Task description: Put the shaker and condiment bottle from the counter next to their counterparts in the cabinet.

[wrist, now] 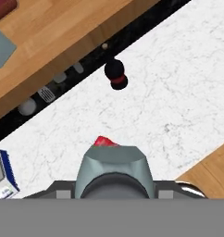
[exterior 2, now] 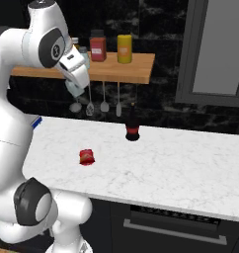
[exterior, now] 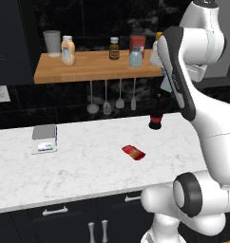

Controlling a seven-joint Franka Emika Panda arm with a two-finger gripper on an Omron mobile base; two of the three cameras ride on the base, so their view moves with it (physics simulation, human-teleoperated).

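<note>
Hand view, shaker (wrist: 115, 178) clasped in hand (wrist: 115, 192), condiment bottle (wrist: 104, 141) on counter (wrist: 178, 92) below.

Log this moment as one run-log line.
pincer: shut on shaker, raised near cabinet | condiment bottle: standing on counter | second shaker: on cabinet

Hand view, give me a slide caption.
Gripper holding the shaker above the counter, condiment bottle below.
</note>
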